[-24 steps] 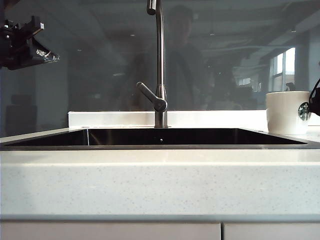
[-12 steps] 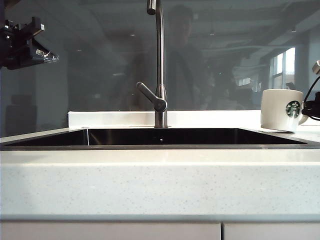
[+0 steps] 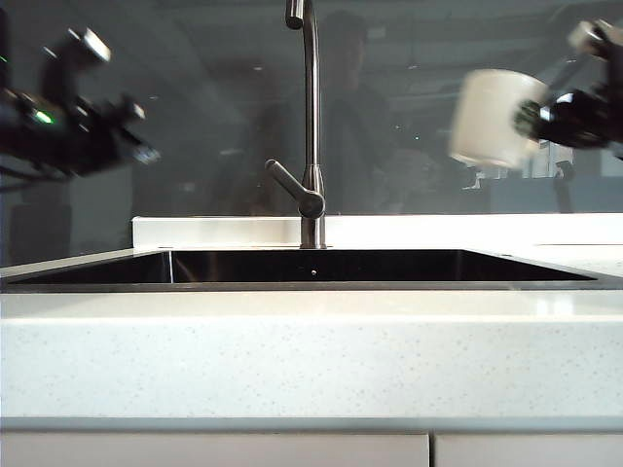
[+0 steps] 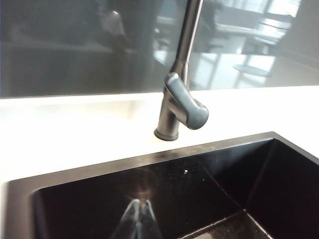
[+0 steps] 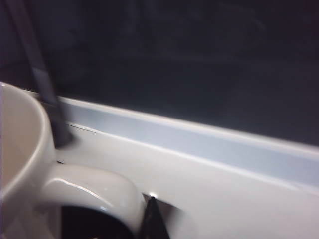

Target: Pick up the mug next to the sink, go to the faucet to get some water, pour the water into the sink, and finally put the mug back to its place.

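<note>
The white mug hangs blurred in the air at the upper right, well above the counter and to the right of the faucet. My right gripper is shut on the mug's handle; one dark finger presses against the handle's outer side. The mug's logo shows blurred at its right side, by the gripper. My left gripper is shut and empty, up at the left of the faucet, its tips over the dark sink. The faucet's lever points up and to the left. No water shows.
A white speckled counter runs along the front of the sink. Behind it stand a low white ledge and a glossy dark glass wall. Cabinet doors lie below the counter.
The right gripper closed on the mug's handle, lifted the mug off the counter and carried it up and left. The left arm swung right toward the faucet.
</note>
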`<act>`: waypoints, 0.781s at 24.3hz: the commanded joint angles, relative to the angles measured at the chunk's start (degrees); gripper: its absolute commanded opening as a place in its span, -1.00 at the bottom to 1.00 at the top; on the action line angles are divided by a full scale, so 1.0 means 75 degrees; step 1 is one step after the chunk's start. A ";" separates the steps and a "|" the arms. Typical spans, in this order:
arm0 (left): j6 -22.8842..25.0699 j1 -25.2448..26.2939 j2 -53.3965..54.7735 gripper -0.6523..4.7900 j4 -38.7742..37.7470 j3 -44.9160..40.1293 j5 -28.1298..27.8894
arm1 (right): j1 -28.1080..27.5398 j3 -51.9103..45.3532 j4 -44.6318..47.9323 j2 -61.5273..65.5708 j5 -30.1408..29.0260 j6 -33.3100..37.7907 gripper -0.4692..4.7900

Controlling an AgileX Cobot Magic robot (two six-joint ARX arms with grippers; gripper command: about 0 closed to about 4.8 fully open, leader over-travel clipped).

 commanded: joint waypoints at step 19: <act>-0.1378 -0.0443 0.6400 0.65 -0.0058 0.8862 0.3314 | 0.3812 0.3372 -0.4179 -0.0347 0.3681 -0.0965 -0.85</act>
